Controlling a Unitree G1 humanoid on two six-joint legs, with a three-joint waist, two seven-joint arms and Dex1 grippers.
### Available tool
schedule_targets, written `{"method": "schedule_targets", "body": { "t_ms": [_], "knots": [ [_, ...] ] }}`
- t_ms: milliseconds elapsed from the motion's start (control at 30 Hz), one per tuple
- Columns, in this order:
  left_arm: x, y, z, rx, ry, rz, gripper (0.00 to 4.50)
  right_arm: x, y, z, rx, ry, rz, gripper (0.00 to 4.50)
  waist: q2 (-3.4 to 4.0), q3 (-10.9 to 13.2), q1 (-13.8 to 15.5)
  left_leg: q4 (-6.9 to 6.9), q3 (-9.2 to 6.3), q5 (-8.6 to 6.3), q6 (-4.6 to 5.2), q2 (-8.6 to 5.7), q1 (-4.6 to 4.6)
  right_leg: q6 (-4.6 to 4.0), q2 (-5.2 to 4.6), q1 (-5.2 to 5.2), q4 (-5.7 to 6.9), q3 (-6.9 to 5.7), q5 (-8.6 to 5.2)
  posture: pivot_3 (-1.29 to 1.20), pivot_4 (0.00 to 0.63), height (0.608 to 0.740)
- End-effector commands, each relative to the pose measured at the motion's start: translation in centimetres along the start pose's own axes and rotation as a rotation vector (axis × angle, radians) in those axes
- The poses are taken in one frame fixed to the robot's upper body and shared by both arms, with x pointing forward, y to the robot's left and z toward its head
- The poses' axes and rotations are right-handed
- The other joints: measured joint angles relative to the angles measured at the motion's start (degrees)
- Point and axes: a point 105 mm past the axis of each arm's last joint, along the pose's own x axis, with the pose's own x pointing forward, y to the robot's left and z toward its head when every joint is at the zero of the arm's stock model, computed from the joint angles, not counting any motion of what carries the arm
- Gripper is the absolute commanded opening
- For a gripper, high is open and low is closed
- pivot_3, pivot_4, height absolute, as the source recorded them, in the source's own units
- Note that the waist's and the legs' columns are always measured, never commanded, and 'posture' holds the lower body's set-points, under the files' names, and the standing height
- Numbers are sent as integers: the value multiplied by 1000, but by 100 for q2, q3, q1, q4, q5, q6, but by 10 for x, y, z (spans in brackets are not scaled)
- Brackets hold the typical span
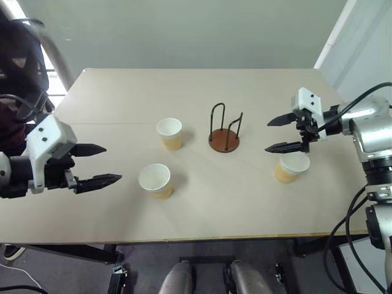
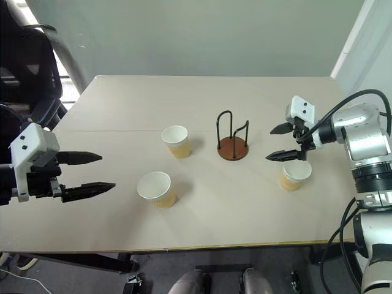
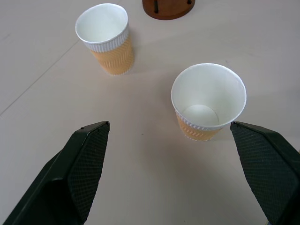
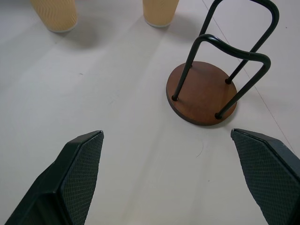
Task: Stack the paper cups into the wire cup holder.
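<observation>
Three paper cups are seen upright on the table [image 1: 257, 202], none in the wire cup holder [image 1: 224, 130], which stands empty near table centre.

Left gripper [image 1: 97, 164] is held above the table's left side, fingers spread wide, nothing gripped. The near cup [image 1: 155, 180] sits at approx 3 o'clock from its tips, close but apart; in the left wrist view it is framed betw. the two fingers [image 3: 82, 159]. The far cup [image 1: 169, 133] lies at approx 2 o'clock, further off.

Right gripper [image 1: 277, 133] is also wide open & empty, hovering just right of the holder, i.e. holder at approx 9 o'clock from it. The right cup [image 1: 291, 167] stands at approx 5 o'clock, just below the lower finger; contact can't be told.
</observation>
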Motion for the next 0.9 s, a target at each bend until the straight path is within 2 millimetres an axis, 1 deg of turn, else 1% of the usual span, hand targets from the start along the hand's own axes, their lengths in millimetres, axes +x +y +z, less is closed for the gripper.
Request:
{"method": "schedule_targets", "body": {
  "t_ms": [33, 167, 333, 467, 600, 800, 833, 900],
  "knots": [
    [-6, 1, 8, 34, -13, 25, 4417, -9, -5, 13, -39, -24, -30, 4500, 0, 0, -1, 0, 0, 0, 0, 0, 0, 0, 0, 0, 0, 0, 0, 0, 150, 740],
    [-7, 2, 7, 34, -4, 23, 4417, -10, -5, 12, -37, -19, -34, 4500, 0, 0, -1, 0, 0, 0, 0, 0, 0, 0, 0, 0, 0, 0, 0, 0, 150, 740],
    [-7, 6, 13, 51, -18, 30, 4417, -10, -5, 10, -20, -24, -44, 4500, 0, 0, 0, 0, 0, 0, 0, 0, 0, 0, 0, 0, 0, 0, 0, 0, 150, 740],
    [-5, 6, 17, 56, -41, 19, 4417, 0, 0, 6, 30, -26, -50, 4500, -1, 0, 0, 1, 0, 0, 0, 0, 0, 0, 0, 0, 0, 0, 0, 0, 150, 740],
    [-1, 5, 14, 52, -42, 10, 4417, 9, 4, 10, 73, -49, -66, 4500, 0, 0, -2, 0, 0, 0, -1, 1, 1, 2, 0, 0, 0, 0, 1, 0, 150, 740],
    [4, 5, 21, 79, -89, 3, 4417, 37, 7, 16, 138, -82, -112, 4500, -2, -1, -4, 2, 0, 1, -1, 2, 3, 2, 2, -1, 4, 0, 2, 0, 150, 740],
    [6, 5, 24, 86, -106, 4, 4417, 46, 11, 16, 164, -80, -104, 4500, -2, -1, -4, 2, 0, 1, -1, 2, 3, 2, 2, -1, 4, 0, 2, 0, 150, 740],
    [7, 4, 28, 95, -131, 1, 4417, 58, 15, 14, 200, -63, -105, 4500, -2, -1, -5, 3, 0, 1, 0, 1, 3, 2, 2, -1, 4, 0, 2, 0, 150, 740]
  ]
}}
